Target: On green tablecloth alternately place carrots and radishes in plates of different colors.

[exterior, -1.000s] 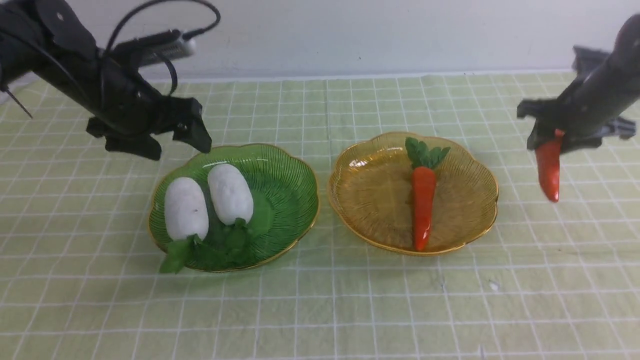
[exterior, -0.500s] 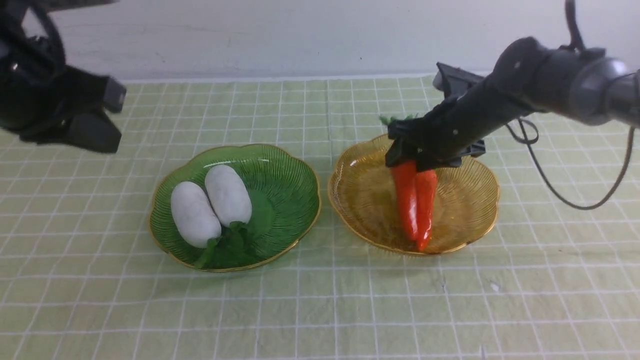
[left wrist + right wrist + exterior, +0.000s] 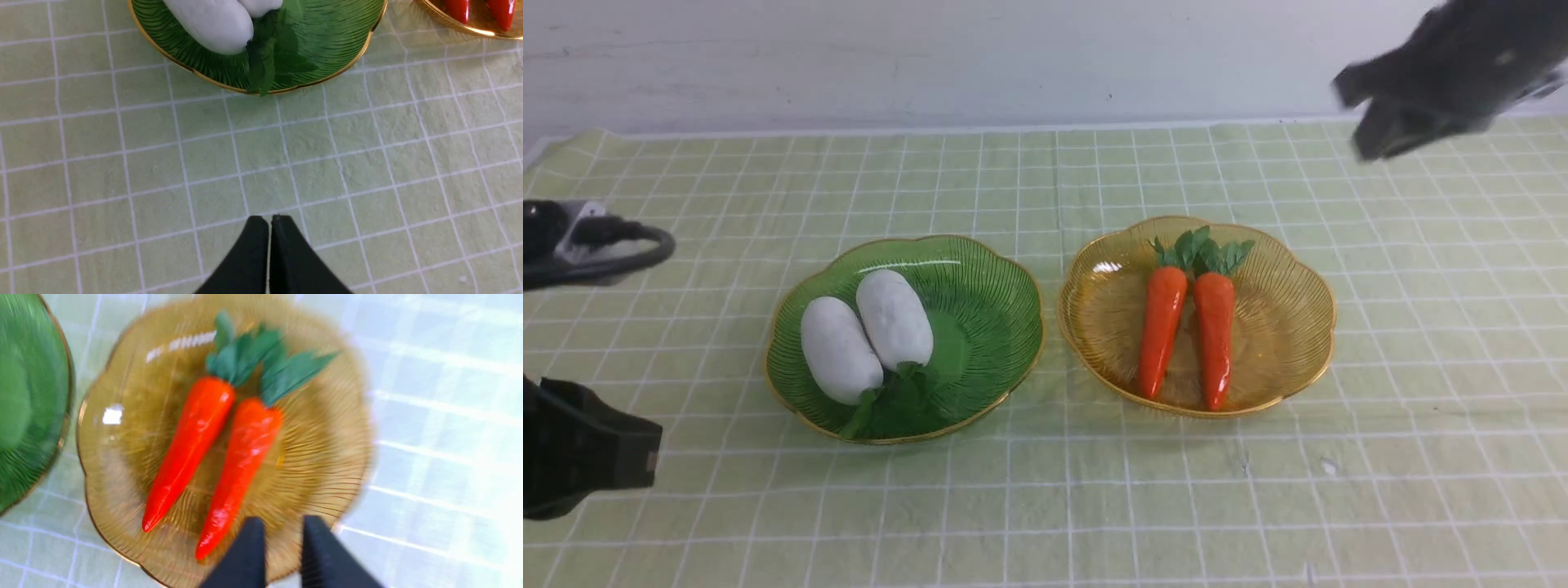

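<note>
The left fingers [image 3: 251,249] are pressed together and hold nothing. They hang high over the green tablecloth [image 3: 1045,506], at about 7 o'clock from the green plate [image 3: 988,302]. A black cable loop [image 3: 605,253] sits near them at the plate's 9 o'clock. Two radishes [image 3: 840,349] lie touching side by side in that plate, with their leaves reaching the gold rim at 6 o'clock. A low sweep by this arm could catch those leaves or the rim. The plate looks light, so it would probably skid, or tip a radish out onto the counter. The slack cable could snag in the same way.

The amber plate [image 3: 1282,318] stands at 3 o'clock from the green one, close to it but not touching. It holds both carrots [image 3: 1161,327], with tops toward 12 o'clock and tips toward 6. They are glossy and round, so a nudge would likely roll them.

The right fingers [image 3: 245,555] are a little apart with nothing between them, raised at roughly 1 o'clock from the amber plate. A dip on the way out could clip its far rim.

Everything appears sorted, so the likeliest spoiler is a careless retreat, or the wrinkled cloth being dragged along with the plates on it.
</note>
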